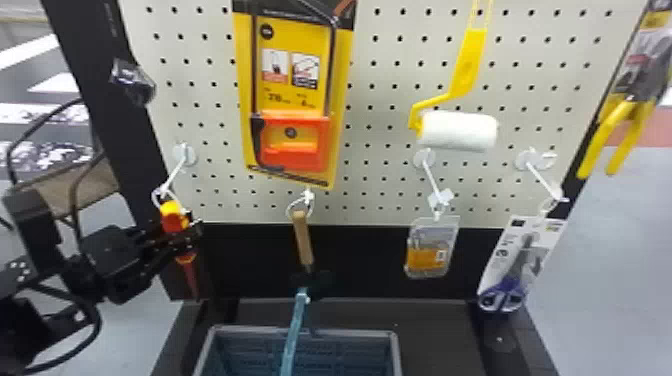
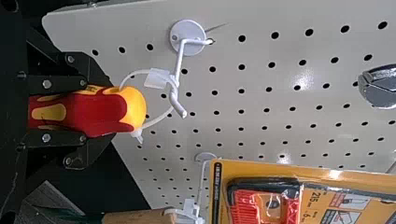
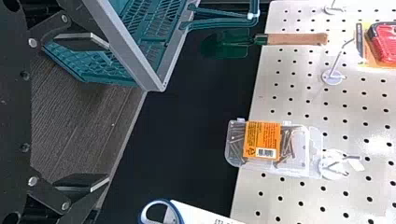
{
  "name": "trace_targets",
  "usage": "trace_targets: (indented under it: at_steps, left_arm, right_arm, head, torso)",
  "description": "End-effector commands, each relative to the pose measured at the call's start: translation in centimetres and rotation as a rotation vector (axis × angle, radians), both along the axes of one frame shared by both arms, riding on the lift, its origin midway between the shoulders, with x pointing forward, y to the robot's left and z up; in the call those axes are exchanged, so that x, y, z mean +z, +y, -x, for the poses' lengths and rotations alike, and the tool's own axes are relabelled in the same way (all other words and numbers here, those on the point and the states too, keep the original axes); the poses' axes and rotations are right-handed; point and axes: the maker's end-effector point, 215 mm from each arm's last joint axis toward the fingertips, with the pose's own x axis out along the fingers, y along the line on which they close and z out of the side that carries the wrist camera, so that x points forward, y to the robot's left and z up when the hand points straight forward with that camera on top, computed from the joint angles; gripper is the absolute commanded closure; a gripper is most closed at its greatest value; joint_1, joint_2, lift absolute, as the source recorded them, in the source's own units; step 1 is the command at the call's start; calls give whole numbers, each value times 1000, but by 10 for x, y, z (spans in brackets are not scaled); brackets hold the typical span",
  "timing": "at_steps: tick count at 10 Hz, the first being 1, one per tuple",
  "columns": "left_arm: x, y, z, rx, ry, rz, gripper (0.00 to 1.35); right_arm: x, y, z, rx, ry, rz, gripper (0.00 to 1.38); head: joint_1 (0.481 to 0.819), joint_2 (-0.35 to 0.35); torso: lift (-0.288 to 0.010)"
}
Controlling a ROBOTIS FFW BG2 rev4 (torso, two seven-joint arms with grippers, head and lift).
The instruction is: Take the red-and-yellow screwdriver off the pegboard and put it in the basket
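Screwdriver, head view: The screwdriver's handle (image 1: 172, 220) is gripped by the left gripper (image 1: 186, 239), whose wrist comes in from the handle's 8 o'clock. The shaft points towards 6 o'clock; at 12 o'clock of the handle, a loop (image 1: 159, 196) is hung on a white hook (image 1: 174, 175) of the pegboard (image 1: 210, 125).
Neighbours, head view: A wooden-handled trowel (image 1: 302, 240) is hung at the screwdriver's 3 o'clock, a yellow-backed saw package (image 1: 295, 90) at 1 to 2 o'clock. A white paint roller (image 1: 459, 131) and yellow-handled pliers (image 1: 620, 120) are also shown.
Basket, head view: The basket (image 1: 350, 332) is set at the screwdriver's 4 to 5 o'clock, its slatted inner wall and raised blue handle (image 1: 295, 330) seen.
Loop, left wrist view: The red-and-yellow handle is pinched between the fingers of the left gripper (image 2: 81, 112), drawn in to its width. The loop is seen passed over the hook's shaft.
Right gripper, right wrist view: The right gripper (image 3: 109, 112) is spread wide, with nothing held. The trowel's green blade (image 3: 229, 44) is shown.
Containers, right wrist view: The basket is seen past one finger; metal screws or nails are held in a clear case (image 3: 299, 151) hung on the pegboard, beneath an orange label (image 3: 262, 141).
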Motion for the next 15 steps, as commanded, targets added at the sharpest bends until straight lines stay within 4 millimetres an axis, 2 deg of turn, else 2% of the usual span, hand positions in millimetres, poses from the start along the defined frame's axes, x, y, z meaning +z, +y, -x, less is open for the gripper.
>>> trace_targets:
  at_steps: [1, 3, 7, 9, 15]
  left_arm:
    - [0, 0, 0, -1, -1, 0, 1030]
    - [1, 0, 0, 0, -6, -1, 1030]
    - [21, -2, 4, -4, -44, -15, 1030]
    - [34, 0, 13, 4, -66, -31, 1030]
    - [37, 15, 46, 59, -61, -27, 1030]
  right_arm:
    - [1, 0, -1, 2, -4, 3, 282]
    - [-1, 1, 0, 6, 0, 4, 282]
    - [-3, 1, 1, 8, 4, 4, 282]
    - [-4, 1, 1, 7, 6, 4, 282]
    - [-6, 1, 3, 11, 11, 6, 282]
  head:
    - [549, 0]
    - [549, 0]
    - [549, 0]
    - [549, 0]
    - [549, 0]
  torso:
    - [-100]
    - [-100]
    - [-100]
    - [-100]
    - [-100]
